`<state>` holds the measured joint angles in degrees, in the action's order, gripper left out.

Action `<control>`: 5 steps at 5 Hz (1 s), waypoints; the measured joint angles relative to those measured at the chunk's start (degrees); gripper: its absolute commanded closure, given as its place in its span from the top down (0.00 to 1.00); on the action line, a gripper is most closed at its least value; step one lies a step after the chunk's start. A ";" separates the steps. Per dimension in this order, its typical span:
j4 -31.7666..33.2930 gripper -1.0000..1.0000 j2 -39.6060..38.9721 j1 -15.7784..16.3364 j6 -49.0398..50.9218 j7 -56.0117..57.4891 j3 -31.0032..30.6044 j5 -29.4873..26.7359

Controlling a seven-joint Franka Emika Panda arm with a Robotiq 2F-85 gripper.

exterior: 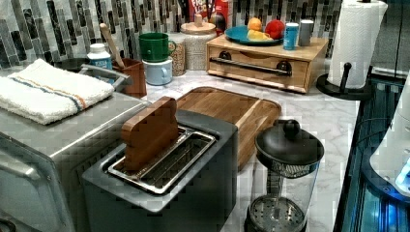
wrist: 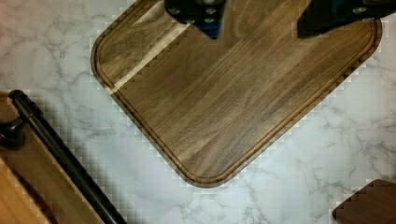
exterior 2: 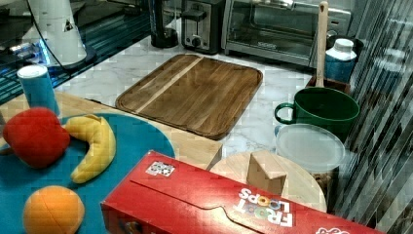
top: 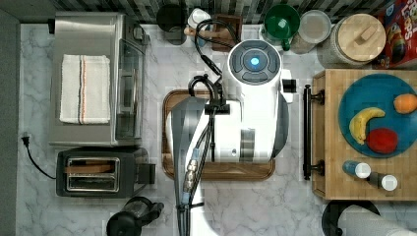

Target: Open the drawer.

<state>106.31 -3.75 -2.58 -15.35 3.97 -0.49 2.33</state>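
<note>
Drawer (exterior: pixel 258 67) sitting shut, handle (exterior: pixel 251 65) untouched at the left view's back, just right of centre — gripper (wrist: pixel 259 21) hovering over the walnut tray (wrist: pixel 233 88), fingers seemingly apart — everything remaining.

Overhead, two oblique sides, downward wrist

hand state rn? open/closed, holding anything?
Hand: open, holding nothing. It hangs over the walnut tray, apart from the drawer and its black bar handle.
</note>
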 measured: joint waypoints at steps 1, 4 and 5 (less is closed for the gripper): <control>0.39 1.00 -0.07 -0.60 0.00 0.01 -0.52 0.34; 3.25 1.00 -0.40 -0.76 -4.63 5.37 0.10 -0.03; 5.88 1.00 -0.16 -1.30 -5.13 17.88 0.21 -0.09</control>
<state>112.19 -3.90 -3.88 -20.48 21.85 -0.28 2.24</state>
